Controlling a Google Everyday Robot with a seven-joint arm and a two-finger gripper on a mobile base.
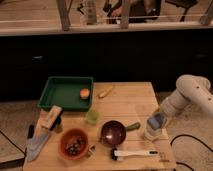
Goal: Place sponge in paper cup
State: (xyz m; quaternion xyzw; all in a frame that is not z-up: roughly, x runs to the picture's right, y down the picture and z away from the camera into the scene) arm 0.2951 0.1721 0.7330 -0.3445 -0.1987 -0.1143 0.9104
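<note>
The white paper cup (153,133) stands near the right edge of the wooden table (125,107). The blue-grey sponge (156,121) sits tilted at the cup's mouth, partly above the rim. My gripper (160,119) is right at the sponge, at the end of the white arm (189,95) that reaches in from the right. Whether the sponge rests on the rim or hangs from the gripper does not show.
A green tray (62,92) holding an orange fruit (84,93) stands at the back left. A pale-green cup (91,116), a purple bowl (113,132), a red bowl (74,142), a white utensil (135,153), a cleaver (37,145) and a wooden block (50,118) fill the front.
</note>
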